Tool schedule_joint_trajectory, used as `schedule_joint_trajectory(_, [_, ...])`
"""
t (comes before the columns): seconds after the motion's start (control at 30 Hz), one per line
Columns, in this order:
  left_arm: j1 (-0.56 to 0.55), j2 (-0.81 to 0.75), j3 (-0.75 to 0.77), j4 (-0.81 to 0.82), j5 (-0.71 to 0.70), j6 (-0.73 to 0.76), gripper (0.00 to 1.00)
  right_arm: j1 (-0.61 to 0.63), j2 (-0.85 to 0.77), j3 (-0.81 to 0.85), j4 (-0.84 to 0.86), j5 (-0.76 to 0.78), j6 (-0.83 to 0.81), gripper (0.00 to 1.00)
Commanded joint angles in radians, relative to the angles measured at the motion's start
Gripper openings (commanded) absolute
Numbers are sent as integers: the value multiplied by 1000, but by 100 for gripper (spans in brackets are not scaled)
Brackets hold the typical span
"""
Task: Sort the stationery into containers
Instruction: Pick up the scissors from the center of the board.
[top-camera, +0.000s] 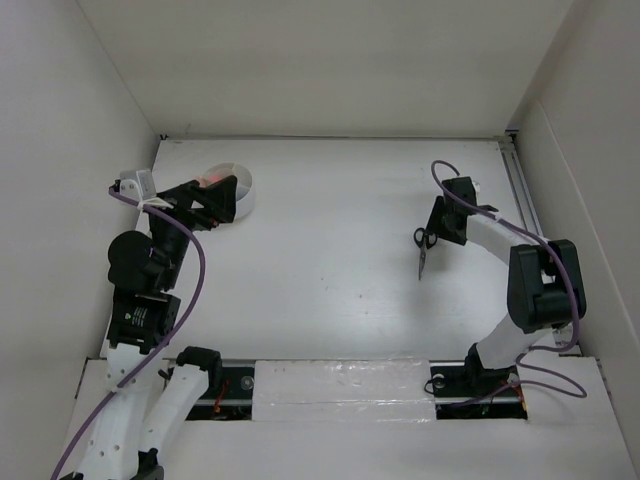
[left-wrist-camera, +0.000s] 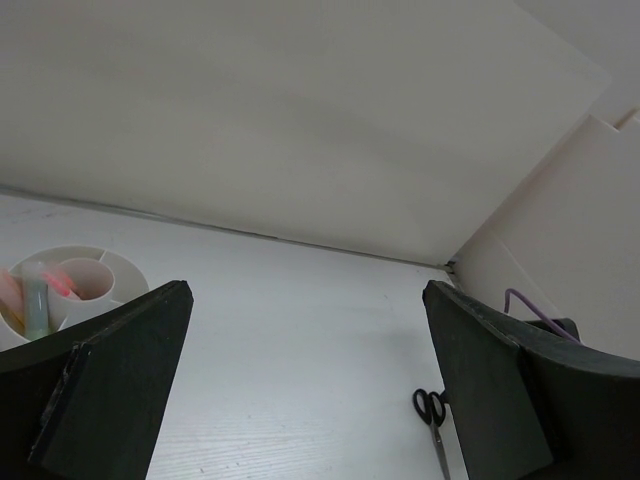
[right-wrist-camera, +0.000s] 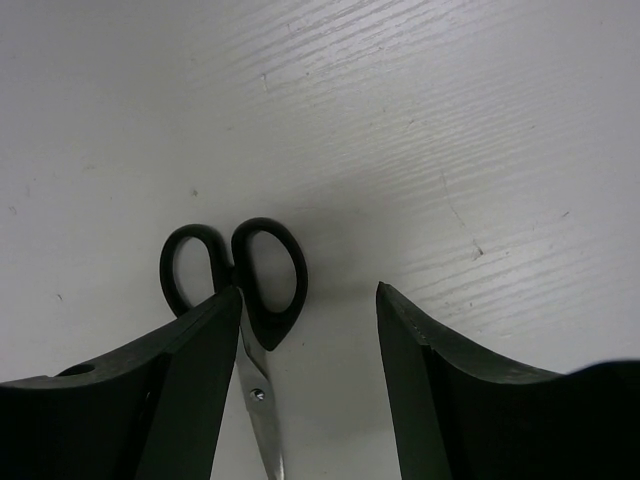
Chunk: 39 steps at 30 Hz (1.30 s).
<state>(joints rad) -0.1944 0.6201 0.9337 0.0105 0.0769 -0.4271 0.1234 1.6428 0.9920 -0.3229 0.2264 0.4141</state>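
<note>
Black-handled scissors (right-wrist-camera: 262, 268) lie flat on the white table, handles away from me, blade (right-wrist-camera: 262, 425) pointing back between my fingers. My right gripper (right-wrist-camera: 305, 295) stands open around them, and its left finger (right-wrist-camera: 190, 380) is over the left handle. The top view shows the scissors (top-camera: 423, 262) under the right gripper (top-camera: 433, 238). The round white tub (top-camera: 247, 190) sits at the far left, with the left gripper (top-camera: 213, 198) wide open and empty next to it. In the left wrist view the tub (left-wrist-camera: 120, 262) holds a pink pen (left-wrist-camera: 62, 283) and a pale green bar (left-wrist-camera: 37, 305).
White walls enclose the table on three sides. A metal rail (top-camera: 520, 185) runs along the right edge. A taped strip (top-camera: 340, 385) lies between the arm bases at the near edge. Purple cables loop off both arms.
</note>
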Motion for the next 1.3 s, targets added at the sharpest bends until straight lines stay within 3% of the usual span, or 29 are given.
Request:
schedule_joint_trajectory(0.0, [1,-2,4,37,-5,13,100,-19,-18,27,16,22,-9,62])
schedule_joint_trajectory(0.47, [1,17,4,37,-14,22,100,-47,107,102,-100,-39,-78,53])
schedule_joint_trajectory(0.63, [1,17,13,37,-23,31,100,-56,140,143,-134,-64,-100,26])
schedule_joint_trajectory(0.67, [1,17,13,28,-23,31,100,-56,149,155,-148,-74,-109,16])
schedule_joint_trajectory(0.73, [1,7,13,28,-23,31,100,-56,149,155,-148,-75,-109,13])
schedule_joint_trajectory(0.77, [1,7,13,28,-23,31,100,-67,149,155,-148,-88,-109,4])
schedule_joint_trajectory(0.8, [1,7,13,28,-23,31,100,-77,149,155,-137,-105,-118,0])
schedule_joint_trajectory(0.93, [1,17,13,28,-14,31,100,-97,149,136,-117,-139,-118,0])
schedule_joint_trajectory(1.1, [1,27,22,28,-3,31,100,-107,149,135,-117,-150,-118,12])
schedule_joint_trajectory(1.27, [1,27,31,19,6,31,100,-107,181,168,-154,-170,-136,0])
